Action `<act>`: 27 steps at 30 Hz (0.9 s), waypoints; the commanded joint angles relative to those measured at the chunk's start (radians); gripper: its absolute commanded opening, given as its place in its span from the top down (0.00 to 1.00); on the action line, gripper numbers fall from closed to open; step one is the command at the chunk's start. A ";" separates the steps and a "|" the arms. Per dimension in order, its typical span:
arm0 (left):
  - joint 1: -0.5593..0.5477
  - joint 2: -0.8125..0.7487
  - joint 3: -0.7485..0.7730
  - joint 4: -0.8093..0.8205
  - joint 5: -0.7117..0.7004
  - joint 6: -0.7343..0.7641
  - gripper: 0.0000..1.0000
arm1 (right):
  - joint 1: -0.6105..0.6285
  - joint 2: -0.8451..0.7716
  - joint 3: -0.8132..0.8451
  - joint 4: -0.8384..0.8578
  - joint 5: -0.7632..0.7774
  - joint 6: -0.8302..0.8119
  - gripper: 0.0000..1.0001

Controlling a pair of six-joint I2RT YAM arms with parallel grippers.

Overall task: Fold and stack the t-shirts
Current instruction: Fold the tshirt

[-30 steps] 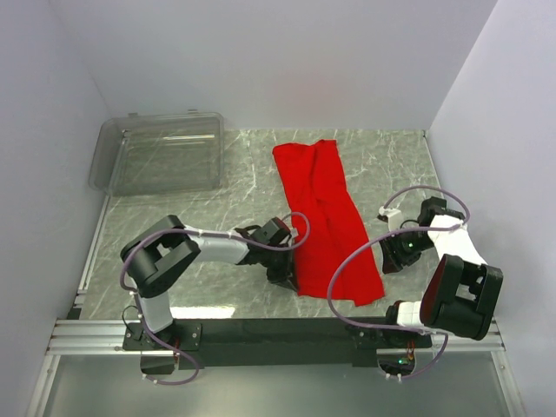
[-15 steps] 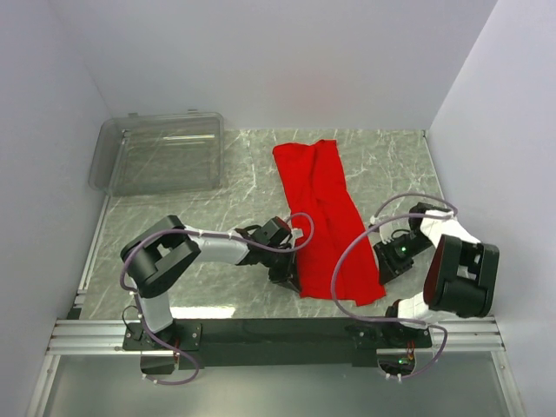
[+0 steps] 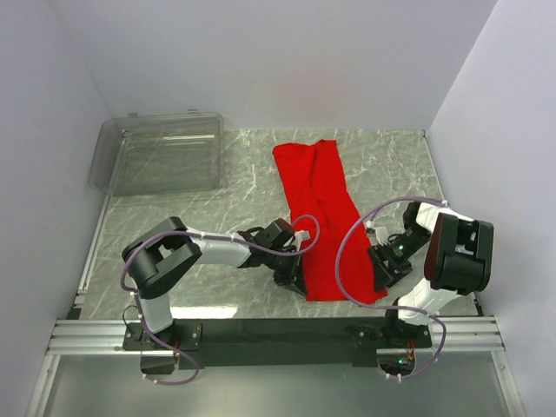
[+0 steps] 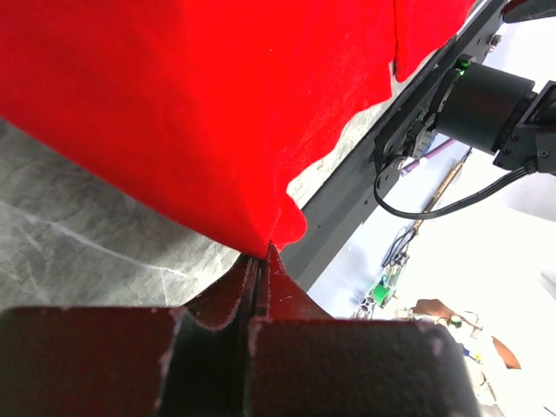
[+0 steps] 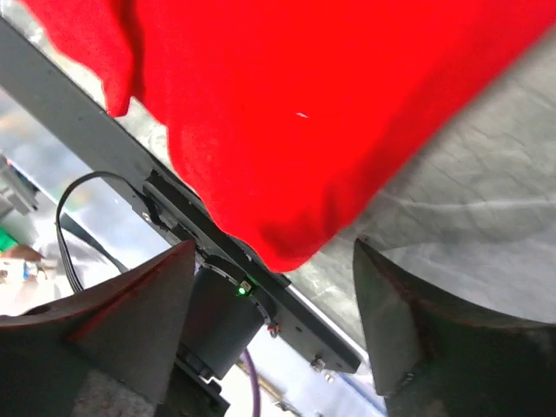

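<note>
Red t-shirt: folded to a long narrow strip, lying flat on the worktop, right of centre. Long axis runs from the far middle toward the near right, slightly diagonal. Its near end sits between the two arms.

Left end effector is at the strip's near-left edge, fingers pressed together on a pinch of cloth. Right end effector is at the near-right corner, fingers spread wide, the corner between them and unclamped.

Clear bin far left, well apart.

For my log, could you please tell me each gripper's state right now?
Left gripper: closed on the red t-shirt edge.
Right gripper: open, at the t-shirt's near corner.
</note>
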 commanded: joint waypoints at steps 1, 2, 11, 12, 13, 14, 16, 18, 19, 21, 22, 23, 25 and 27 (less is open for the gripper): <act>-0.006 0.007 0.031 0.032 0.021 0.000 0.99 | 0.002 -0.007 0.036 0.018 0.067 0.037 0.19; -0.006 0.004 0.029 0.027 0.017 0.001 0.99 | 0.003 -0.022 0.036 0.032 0.091 0.049 0.18; -0.008 0.010 0.026 0.046 0.028 -0.005 0.99 | 0.080 -0.052 -0.003 0.103 0.164 0.094 0.22; -0.008 0.012 0.031 0.044 0.028 0.000 0.99 | 0.093 -0.046 -0.001 0.097 0.148 0.092 0.23; -0.008 0.013 0.034 0.041 0.028 0.000 0.99 | 0.106 -0.040 0.000 0.092 0.144 0.094 0.25; -0.008 0.013 0.042 0.037 0.029 0.001 0.99 | 0.126 -0.035 0.005 0.090 0.141 0.097 0.25; -0.008 0.013 0.046 0.037 0.028 0.005 0.99 | 0.133 -0.012 0.008 0.084 0.124 0.103 0.29; -0.008 0.010 0.042 0.038 0.031 0.003 0.99 | 0.135 0.011 0.008 0.089 0.113 0.107 0.31; -0.008 0.009 0.040 0.041 0.031 0.002 0.99 | 0.136 0.016 0.008 0.093 0.111 0.117 0.32; -0.008 0.004 0.033 0.046 0.032 0.000 0.99 | 0.150 0.029 0.003 0.099 0.113 0.129 0.32; -0.008 0.004 0.031 0.046 0.031 -0.002 0.99 | 0.153 0.033 0.005 0.104 0.124 0.141 0.34; -0.008 0.002 0.029 0.047 0.029 0.000 0.99 | 0.159 0.034 0.003 0.107 0.127 0.147 0.35; -0.008 0.002 0.029 0.047 0.031 0.000 0.99 | 0.167 0.036 0.003 0.109 0.131 0.155 0.38; -0.008 0.004 0.031 0.049 0.032 -0.002 0.99 | 0.170 0.034 0.003 0.110 0.134 0.158 0.41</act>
